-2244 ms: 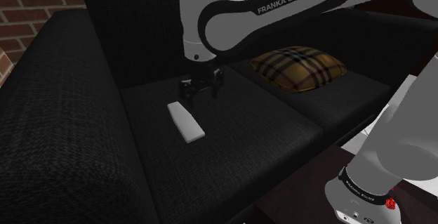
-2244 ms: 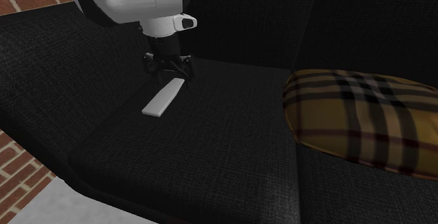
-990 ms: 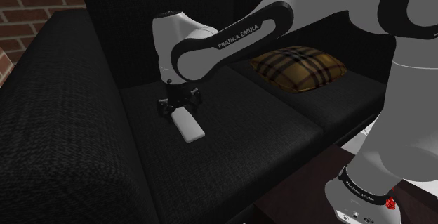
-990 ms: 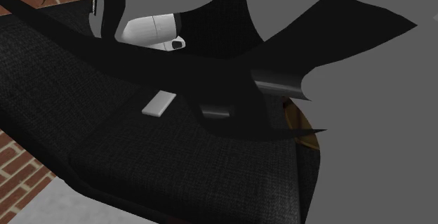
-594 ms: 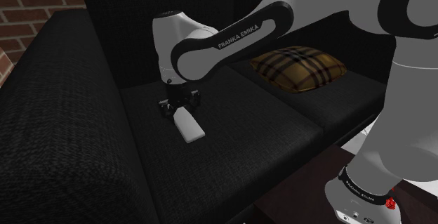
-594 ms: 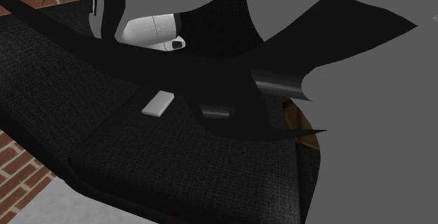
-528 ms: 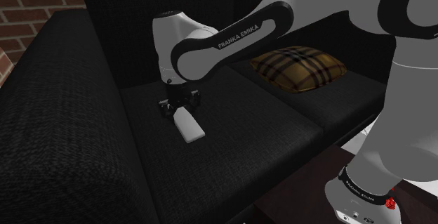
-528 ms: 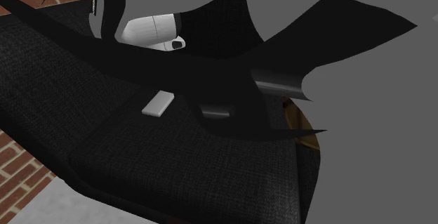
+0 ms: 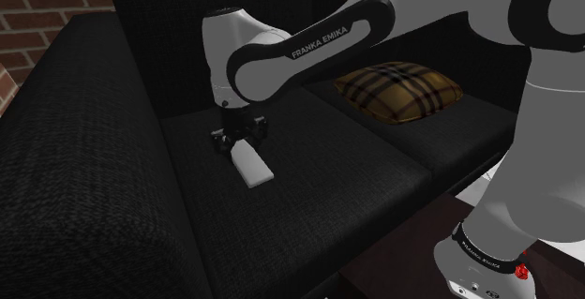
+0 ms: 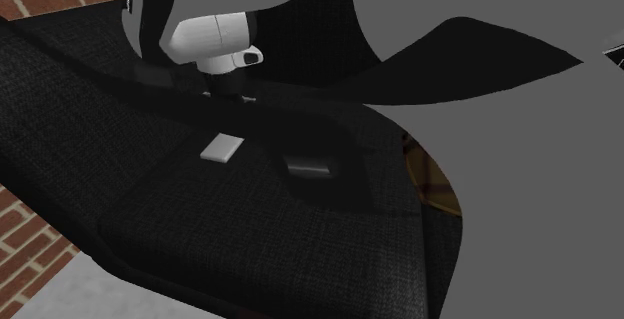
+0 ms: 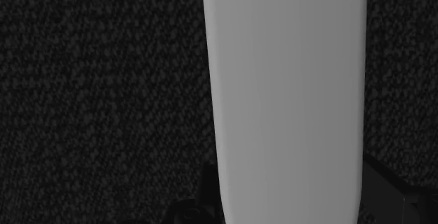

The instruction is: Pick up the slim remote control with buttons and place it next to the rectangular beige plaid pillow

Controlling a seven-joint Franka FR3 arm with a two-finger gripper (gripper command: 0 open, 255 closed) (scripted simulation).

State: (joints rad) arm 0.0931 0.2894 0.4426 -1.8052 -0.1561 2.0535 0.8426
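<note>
Having come down over the slim pale-grey remote control (image 9: 253, 165), the black tool (image 9: 235, 139) now pinches its far end and starts lifting it off the black sofa seat (image 9: 319, 189), well apart from the beige plaid pillow (image 9: 398, 89).

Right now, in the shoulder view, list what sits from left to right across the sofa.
sofa armrest → white remote → brown plaid pillow → robot arm's base
</note>
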